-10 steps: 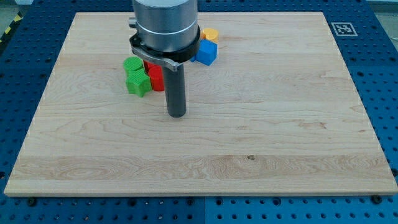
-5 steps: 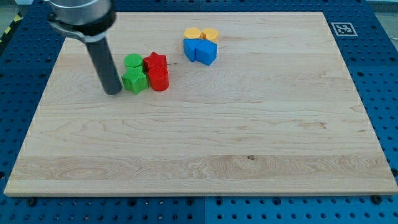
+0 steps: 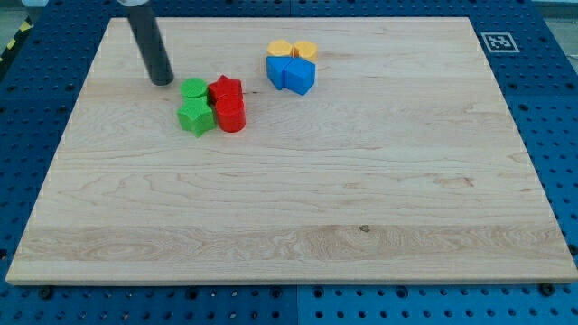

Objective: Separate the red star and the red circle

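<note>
tip on the move, up-left of the red and green cluster

my tip (image 3: 162, 81) down on the wooden board (image 3: 298, 208) near the view's top-left corner, touching no block. no jaws or fingers on this rod, so nothing gripped, nothing clenched. just down and to the view's right of the tip: green circle (image 3: 192, 88), near but apart from it. below that circle, touching it: green star (image 3: 196, 117). to the view's right of the greens, pressed against them: red star (image 3: 226, 91) above, red circle (image 3: 231, 115) below, the two reds touching one another. so both task blocks lying right and slightly below the tip, with the green circle partly between.

further toward the view's right and top, apart from the first cluster: blue block, shape unclear (image 3: 277, 69), touching blue cube (image 3: 300, 76), with two orange blocks (image 3: 280, 49) (image 3: 305, 50) side by side just above them, shapes hard to make out.

open room: wide bare wood across the whole lower half and the view's right side. narrow strip only between the tip and the board's left and top edges. blue pegboard table (image 3: 551, 108) surrounding the board; square marker (image 3: 499, 41) at the board's top-right corner. no containers anywhere.
</note>
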Controlling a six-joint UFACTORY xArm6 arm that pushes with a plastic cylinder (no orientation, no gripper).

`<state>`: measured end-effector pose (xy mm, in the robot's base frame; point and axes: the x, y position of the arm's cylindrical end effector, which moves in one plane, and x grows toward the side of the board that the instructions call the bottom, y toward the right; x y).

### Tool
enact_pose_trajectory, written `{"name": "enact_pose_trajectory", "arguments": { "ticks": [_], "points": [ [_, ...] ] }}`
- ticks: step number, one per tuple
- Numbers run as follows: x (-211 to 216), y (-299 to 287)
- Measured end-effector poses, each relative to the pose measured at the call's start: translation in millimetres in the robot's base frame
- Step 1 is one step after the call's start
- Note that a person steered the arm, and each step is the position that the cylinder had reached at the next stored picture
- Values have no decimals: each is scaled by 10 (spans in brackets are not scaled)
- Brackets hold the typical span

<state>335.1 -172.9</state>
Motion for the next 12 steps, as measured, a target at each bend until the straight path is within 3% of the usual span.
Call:
{"name": "enact_pose_trajectory", "arguments": {
  "ticks": [3, 9, 12],
  "points": [
    [152, 533],
    [604, 582],
    [702, 1021]
  ]
}}
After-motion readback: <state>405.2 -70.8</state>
